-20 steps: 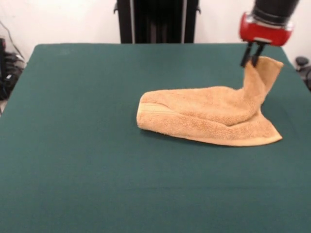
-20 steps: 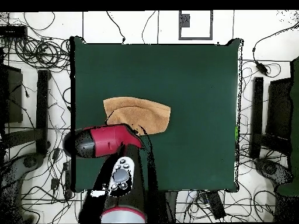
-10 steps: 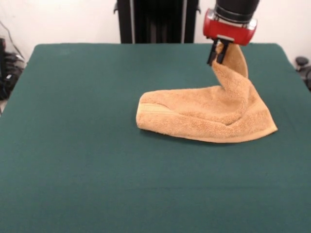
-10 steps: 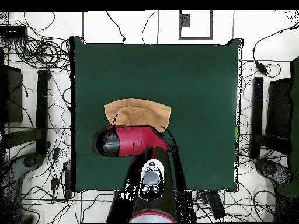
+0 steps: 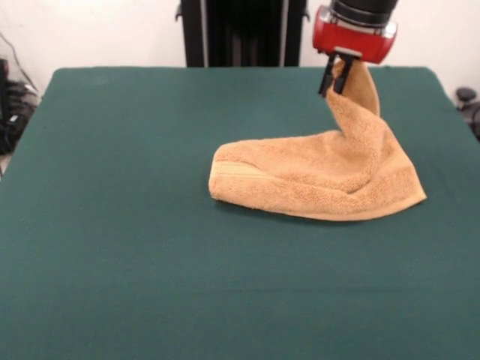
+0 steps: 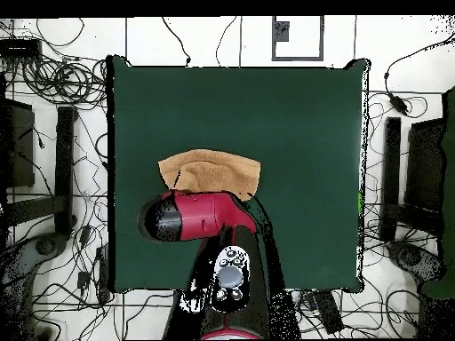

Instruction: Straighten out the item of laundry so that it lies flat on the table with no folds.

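Setting: green felt tabletop (image 5: 112, 262), broad and bare apart from one cloth; white wall behind in the front view, and the overhead view shows cables strewn on the floor around the tabletop (image 6: 302, 115).

Towel position: orange-tan towel (image 5: 315, 180) sits right of centre in the front view, well clear of every tabletop edge. In the overhead view the towel (image 6: 213, 169) shows as a tan patch just beyond the arm's red housing, which hides its near part.

Towel shape: doubled over on itself, so the bulk lies as a thick wedge with a rounded fold along the left end. A paler woven band shows near that fold. One corner is drawn up into a peak, and the cloth slopes down from it to the flat part.

Gripper: gripper (image 5: 335, 77) hangs above the towel's far right part, its dark fingers (image 5: 328, 79) clamped on the raised corner. The corner's tip stands up behind them.

Reason for the hold: judged a corner pinch. Lifting one corner lets the upper layer peel off the lower one, while the towel's own weight and the felt's friction anchor the rest.

Progress: early. Most of the cloth is doubled, and nothing lies as a single flat layer yet.

Next need: probably carry the corner outward, away from the folded mass, then lower it so the layer spreads.

Risk: terry is limp and grippy. The whole bundle may drag along instead of opening, or the corner may slip from the pinch.
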